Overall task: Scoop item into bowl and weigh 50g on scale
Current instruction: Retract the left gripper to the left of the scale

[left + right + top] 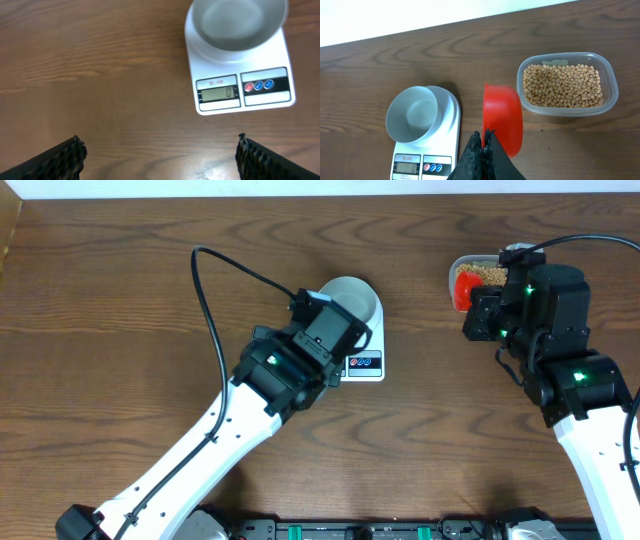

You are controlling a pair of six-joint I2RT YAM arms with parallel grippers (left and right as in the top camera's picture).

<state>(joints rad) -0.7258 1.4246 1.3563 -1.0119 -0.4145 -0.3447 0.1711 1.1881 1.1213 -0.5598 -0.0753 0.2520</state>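
Note:
The pale grey bowl [355, 298] stands empty on the white scale [366, 366]; it also shows in the left wrist view [235, 22] and the right wrist view [411, 115]. The scale's display [217, 93] reads 0. The tan beans [562, 85] fill a clear tub [476, 264] at the far right. My right gripper [484, 136] is shut on the rim of a red scoop [504, 117], held on edge between the scale and the tub; the scoop looks empty. My left gripper [159, 141] is open and empty over bare table, just in front of the scale.
The left arm [200, 450] runs from the front left and covers the scale's left front corner in the overhead view. The right arm [570, 370] stands at the right. A white wall edge [420, 20] lies beyond the table's far side.

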